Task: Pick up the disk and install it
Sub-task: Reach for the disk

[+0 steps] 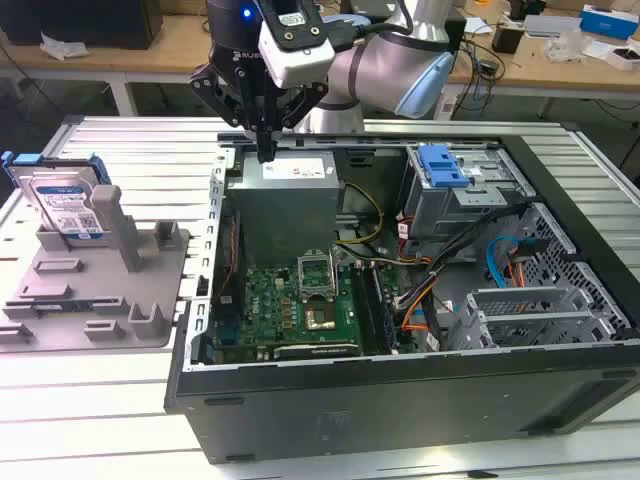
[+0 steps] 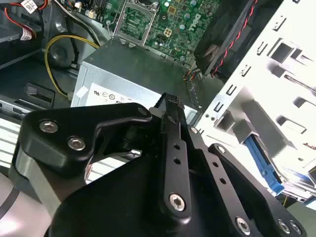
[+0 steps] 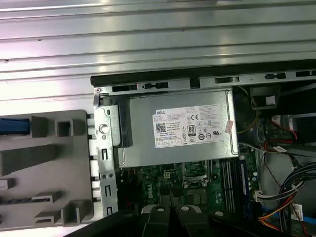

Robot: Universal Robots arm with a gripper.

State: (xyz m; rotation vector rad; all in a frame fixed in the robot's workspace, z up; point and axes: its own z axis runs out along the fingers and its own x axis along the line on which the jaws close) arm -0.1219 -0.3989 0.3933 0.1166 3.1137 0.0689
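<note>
So the disk (image 1: 68,205) is standing on edge in the grey fixture tray (image 1: 95,310) on the counter (image 1: 130,150), way off to the exterior view's left of the fingers (image 1: 266,146) and not touching them. The fingers are pinched together with nothing between them, hanging just above the far edge of the silver power supply (image 1: 290,195) inside the open PC case (image 1: 400,410). To the exterior view's right of the fingers sits the grey drive cage (image 1: 460,205) with its blue latch (image 1: 442,165) on top.
</note>
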